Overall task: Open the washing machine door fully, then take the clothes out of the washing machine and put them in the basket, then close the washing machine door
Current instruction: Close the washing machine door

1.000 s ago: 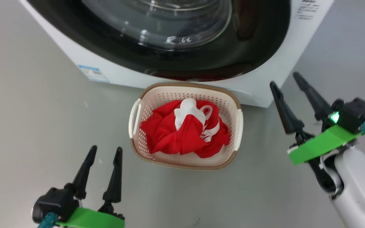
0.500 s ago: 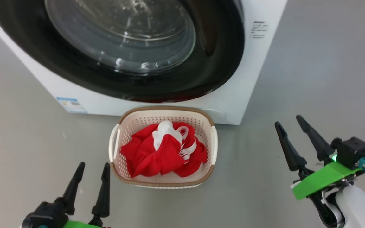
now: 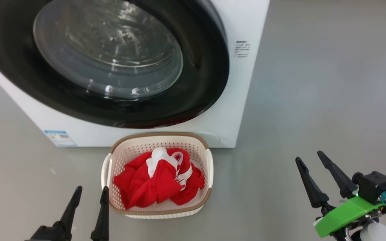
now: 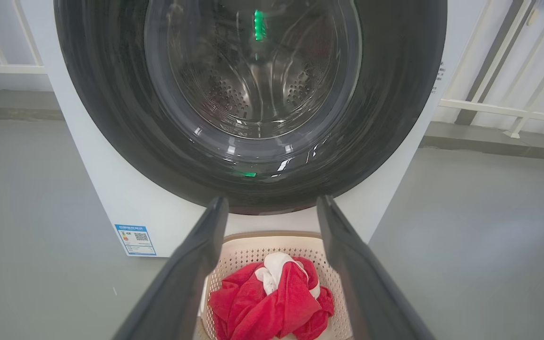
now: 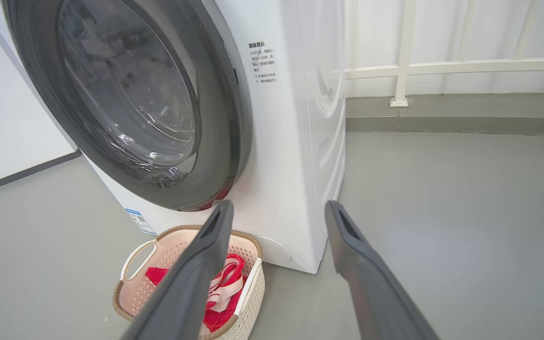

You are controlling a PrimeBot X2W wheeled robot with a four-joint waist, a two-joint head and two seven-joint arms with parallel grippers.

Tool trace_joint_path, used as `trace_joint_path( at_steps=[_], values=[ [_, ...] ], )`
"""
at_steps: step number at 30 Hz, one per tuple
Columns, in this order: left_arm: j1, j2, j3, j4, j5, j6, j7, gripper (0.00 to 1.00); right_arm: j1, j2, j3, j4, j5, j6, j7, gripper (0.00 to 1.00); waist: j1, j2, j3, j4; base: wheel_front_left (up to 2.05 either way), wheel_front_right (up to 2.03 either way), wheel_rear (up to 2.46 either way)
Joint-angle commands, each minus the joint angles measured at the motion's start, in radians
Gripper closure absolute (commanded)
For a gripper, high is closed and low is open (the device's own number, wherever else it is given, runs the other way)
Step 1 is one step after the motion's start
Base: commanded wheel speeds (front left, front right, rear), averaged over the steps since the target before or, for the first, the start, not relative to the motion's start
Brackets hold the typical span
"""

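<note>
The washing machine (image 3: 243, 83) stands in front of me with the washing machine door (image 3: 199, 87) lying flat against its front, black rim around clear glass. Through the glass, the left wrist view shows the steel drum (image 4: 253, 89). Red and white clothes (image 3: 152, 184) lie bunched in the cream basket (image 3: 159, 135) on the floor below the door. My left gripper (image 3: 91, 189) hangs open and empty just left of the basket. My right gripper (image 3: 309, 156) is open and empty, well to the right of the basket. In the wrist views the basket (image 4: 253, 245) (image 5: 135, 255) lies beyond the left gripper (image 4: 273, 200) and the right gripper (image 5: 279, 204).
Grey floor (image 3: 313, 83) stretches open to the right of the machine. A white railing (image 5: 442, 68) and a pale wall run behind it. A small blue label (image 3: 60, 137) sits low on the machine's front left.
The head camera has shifted, so the machine and basket sit lower and further left. Relative to the basket, my right gripper has drawn back toward me. Both grippers stay open.
</note>
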Motion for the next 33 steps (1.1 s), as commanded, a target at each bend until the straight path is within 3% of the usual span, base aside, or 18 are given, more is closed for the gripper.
trace_joint_path(
  at_steps=[1, 18, 33],
  values=[
    [-0.004, 0.014, 0.038, -0.021, 0.012, -0.005, -0.009, 0.0, 0.014, -0.012, 0.004, -0.028, -0.01, -0.004, -0.006, 0.0, 0.0, 0.0, -0.023, -0.023, 0.0, 0.0, 0.0],
    [0.091, 0.026, 0.099, -0.026, 0.001, -0.005, -0.009, 0.0, 0.152, 0.023, -0.066, -0.054, -0.02, -0.004, -0.006, 0.0, 0.0, 0.0, -0.098, -0.106, 0.0, 0.0, 0.0],
    [0.131, 0.027, 0.116, -0.036, -0.001, -0.006, -0.009, 0.0, 0.234, 0.034, -0.12, -0.069, -0.031, -0.004, -0.006, 0.0, 0.0, 0.0, -0.127, -0.106, 0.0, 0.0, 0.0]
  ],
)
